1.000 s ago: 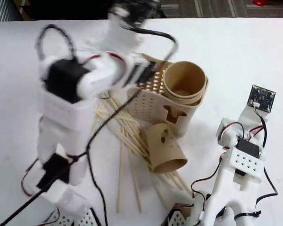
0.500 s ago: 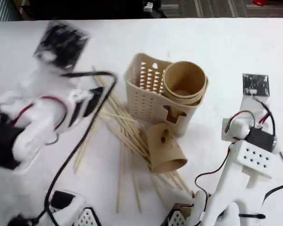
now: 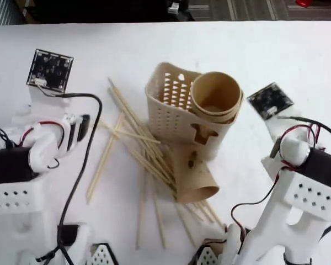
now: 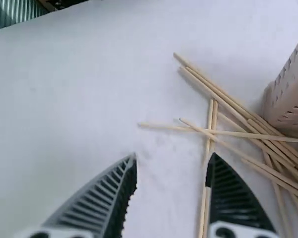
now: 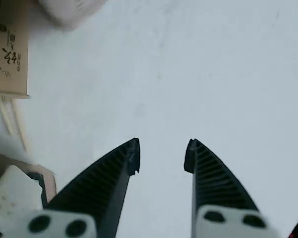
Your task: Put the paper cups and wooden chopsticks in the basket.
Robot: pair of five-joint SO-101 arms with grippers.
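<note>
A: From above, nested paper cups sit in the basket point(image 3: 168, 113); the fallen cup point(image 3: 194, 175) lies beside it on the chopsticks point(image 3: 135, 152).
B: Left wrist: left gripper point(image 4: 171, 166) wide, empty, chopsticks alongside. Stiff, light, so I'd pinch mid-length.
A: Right wrist: right gripper point(image 5: 161, 151) wide too. The fallen cup looks crushable; take its rim gently.

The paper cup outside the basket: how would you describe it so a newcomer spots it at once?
Mid-table sits a perforated beige basket with brown cups nested inside. Just beside it, toward the arms' bases, over the scattered chopsticks, is the paper cup. It alone lies on its side.
</note>
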